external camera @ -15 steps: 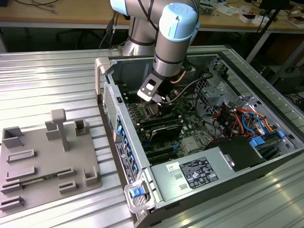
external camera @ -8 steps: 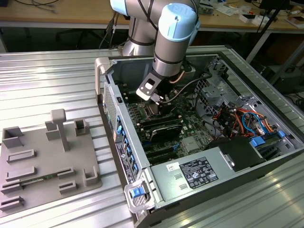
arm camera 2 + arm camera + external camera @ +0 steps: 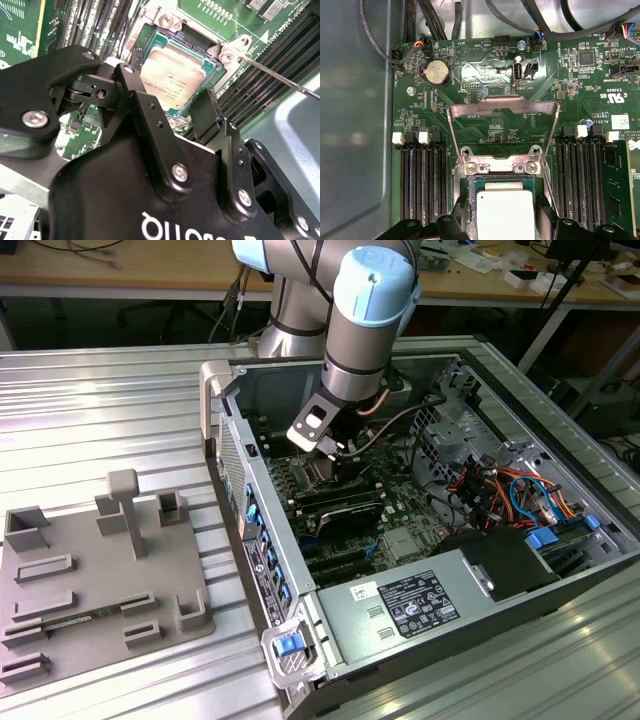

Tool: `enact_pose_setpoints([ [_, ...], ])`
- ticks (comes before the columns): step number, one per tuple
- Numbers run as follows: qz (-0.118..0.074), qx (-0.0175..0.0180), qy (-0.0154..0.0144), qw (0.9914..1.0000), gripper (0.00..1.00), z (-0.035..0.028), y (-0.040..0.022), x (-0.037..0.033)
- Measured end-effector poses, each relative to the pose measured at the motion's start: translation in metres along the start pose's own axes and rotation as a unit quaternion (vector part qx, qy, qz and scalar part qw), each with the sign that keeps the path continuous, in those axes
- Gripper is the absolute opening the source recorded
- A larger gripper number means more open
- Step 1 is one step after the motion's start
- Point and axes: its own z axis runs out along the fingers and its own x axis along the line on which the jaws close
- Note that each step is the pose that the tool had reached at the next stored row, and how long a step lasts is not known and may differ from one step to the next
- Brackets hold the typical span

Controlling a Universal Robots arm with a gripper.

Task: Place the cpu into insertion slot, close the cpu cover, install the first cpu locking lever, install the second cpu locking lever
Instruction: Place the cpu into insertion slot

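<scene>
The cpu [image 3: 172, 75] lies flat inside the insertion slot [image 3: 165, 21], with its pale metal face up. Your jaws stand apart right over the insertion slot, one just beside each side of the cpu, and they seem to hold nothing. The cpu cover [image 3: 502, 102] stands open on the hinge side of the insertion slot. A thin locking lever [image 3: 280, 76] sticks out from one corner of the insertion slot.

Be careful here. If a jaw rubs the cpu when you move, it could tip the cpu or pull it crooked. The cpu cover would then press on a crooked cpu and could hurt the tiny pins under it. A jaw could also bump the long black memory slots [image 3: 422, 185] beside the insertion slot.
</scene>
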Motion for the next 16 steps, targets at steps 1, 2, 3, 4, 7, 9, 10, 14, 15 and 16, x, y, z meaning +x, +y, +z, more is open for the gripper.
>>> enact_pose_setpoints([
  [1,0.000,0.0000,0.0001,1.00000,0.63,0.0001,0.0000,0.0001],
  [2,0.000,-0.0001,0.0002,1.00000,0.63,0.0002,0.0001,0.0001],
  [3,0.000,-0.0001,0.0002,1.00000,0.63,0.0002,0.0000,0.0001],
  [4,0.001,-0.0002,0.0001,1.00000,0.63,0.0002,0.0000,0.0004],
  [7,0.010,-0.0006,-0.0007,0.99995,0.63,0.0001,0.0000,0.0033],
  [9,0.010,-0.0005,-0.0014,0.99995,0.63,-0.0054,0.0005,0.0032],
  [10,0.010,-0.0005,-0.0013,0.99995,0.63,-0.0046,0.0005,0.0032],
  [14,0.010,-0.0004,-0.0015,0.99995,0.63,-0.0027,0.0003,0.0031],
  [15,0.010,-0.0004,-0.0015,0.99995,0.63,-0.0023,0.0003,0.0031],
  [16,0.010,-0.0004,-0.0015,0.99995,0.63,-0.0020,0.0003,0.0031],
])
